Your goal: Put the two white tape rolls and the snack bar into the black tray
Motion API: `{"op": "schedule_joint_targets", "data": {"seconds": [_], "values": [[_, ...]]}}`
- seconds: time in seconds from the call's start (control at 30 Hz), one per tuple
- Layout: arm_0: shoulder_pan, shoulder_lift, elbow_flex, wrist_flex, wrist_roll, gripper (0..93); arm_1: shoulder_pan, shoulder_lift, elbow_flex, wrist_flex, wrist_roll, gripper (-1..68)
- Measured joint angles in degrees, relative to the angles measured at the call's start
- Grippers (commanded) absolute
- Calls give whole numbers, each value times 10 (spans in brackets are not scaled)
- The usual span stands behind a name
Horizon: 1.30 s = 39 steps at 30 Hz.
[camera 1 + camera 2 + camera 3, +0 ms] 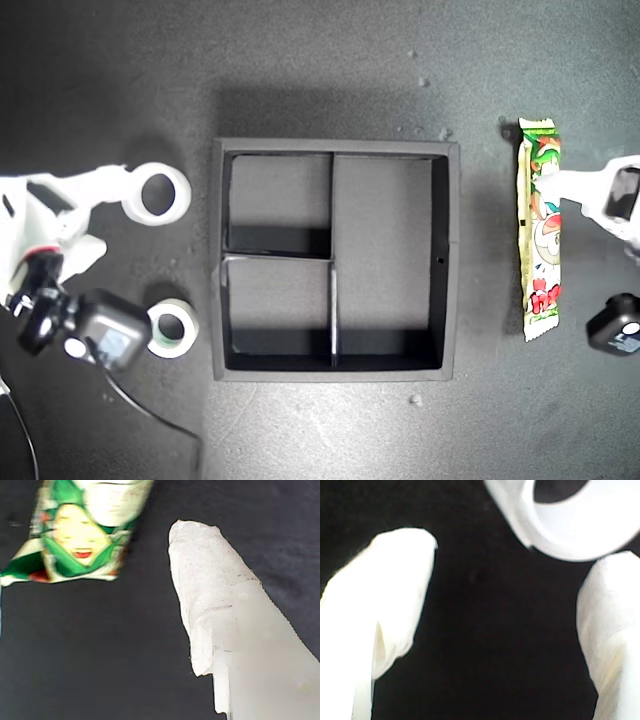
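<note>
Close up, pale fingers of my second gripper spread wide, wider tape roll just off one tip. Risk: nudging it away instead of straddling. Smaller roll nearby. Snack bar outside the black tray, on the exterior view's right, beside my first gripper, opening impossible to tell.

Exterior view sharp, lit from above; square matte black tray has dark shadow along its lower walls. White parts overexposed. Both my wrist views blurry, soft focus.

Dark grey matte tabletop, faintly mottled, a few pale crumbs, soft shadows under even overhead light.
</note>
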State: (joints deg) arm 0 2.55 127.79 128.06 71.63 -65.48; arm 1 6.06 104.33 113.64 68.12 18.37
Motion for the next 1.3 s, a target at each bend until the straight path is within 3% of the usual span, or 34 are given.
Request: {"op": "schedule_joint_targets", "data": {"seconds": [0.17,0.47,0.67,1.0,1.2,1.3], "values": [[3,-72,-23,-7,0,216,8,-7,0,12,-20,234],[-1,-218,-94,-17,0,218,-36,-86,-18,-33,-22,241],[-7,-237,-103,-33,1,213,-71,-128,-31,-55,-15,245],[-11,-295,-110,-68,5,207,-74,-133,-14,-92,-6,240],[-19,-351,-112,-83,11,162,-61,-135,22,-126,-6,217],[-33,-365,-127,-88,18,75,-57,-151,22,-143,-5,192]]}}
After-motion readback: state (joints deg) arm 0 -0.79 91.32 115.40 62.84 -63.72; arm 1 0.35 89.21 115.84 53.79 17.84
